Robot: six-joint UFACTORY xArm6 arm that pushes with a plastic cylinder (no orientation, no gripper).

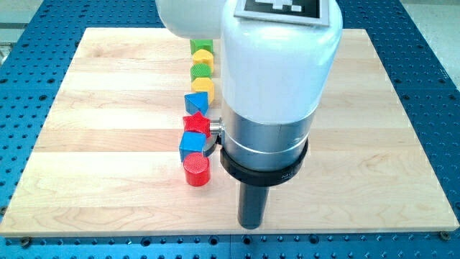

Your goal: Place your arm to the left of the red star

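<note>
The red star [196,123] is sat mid-column on the bench [100,144], and my tip [250,224] is parked below-right of it, wrong side so far; no fingers fitted, nothing held

Pale smooth wooden board [108,144], glossy white plastic arm housing [277,57], brushed metal collar [262,137]

A robotics lab is indicated: a wooden board [108,144] is laid on a blue perforated optical breadboard [431,57], with a fiducial marker [287,7] seen at 12 o'clock.
</note>
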